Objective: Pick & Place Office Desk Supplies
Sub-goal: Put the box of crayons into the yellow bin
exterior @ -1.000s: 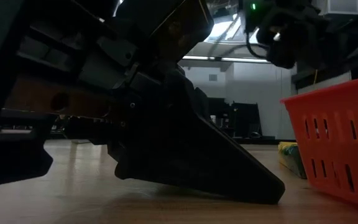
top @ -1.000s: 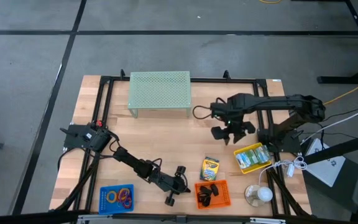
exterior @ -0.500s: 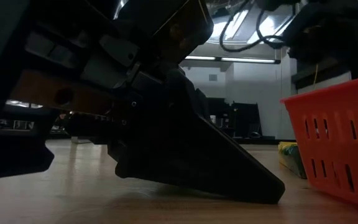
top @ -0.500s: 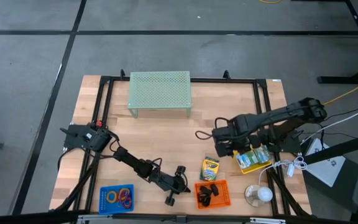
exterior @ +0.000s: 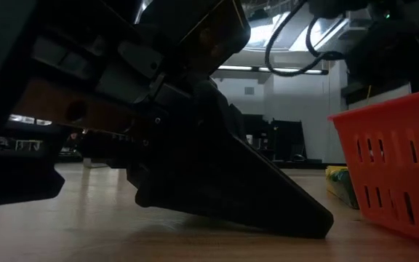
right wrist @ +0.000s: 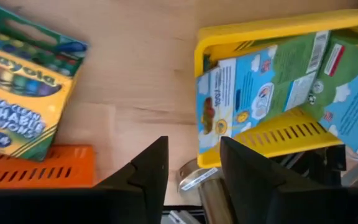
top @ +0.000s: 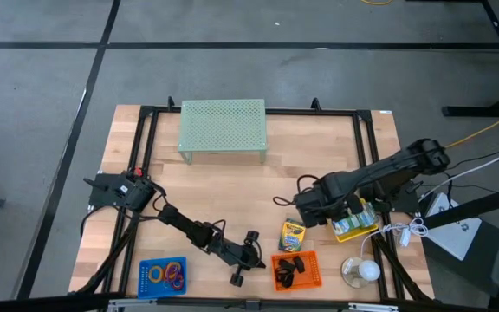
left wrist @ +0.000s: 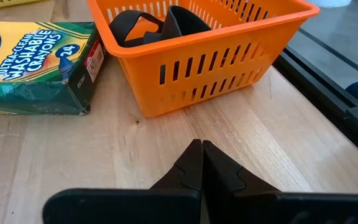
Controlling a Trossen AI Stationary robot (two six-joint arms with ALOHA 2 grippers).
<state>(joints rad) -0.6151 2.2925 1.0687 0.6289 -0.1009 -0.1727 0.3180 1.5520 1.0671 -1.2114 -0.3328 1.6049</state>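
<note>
Three slotted plastic baskets, one loose crayon box, two grippers on a wooden bench

One cardboard crayon box lies flat on the plank bench between the orange basket of black clips and the yellow basket, which holds two more boxes. The blue basket holds coloured rings. The right gripper hovers by the loose box, fingers spread and empty; the left gripper, pressed together, rests beside the orange basket.
</note>
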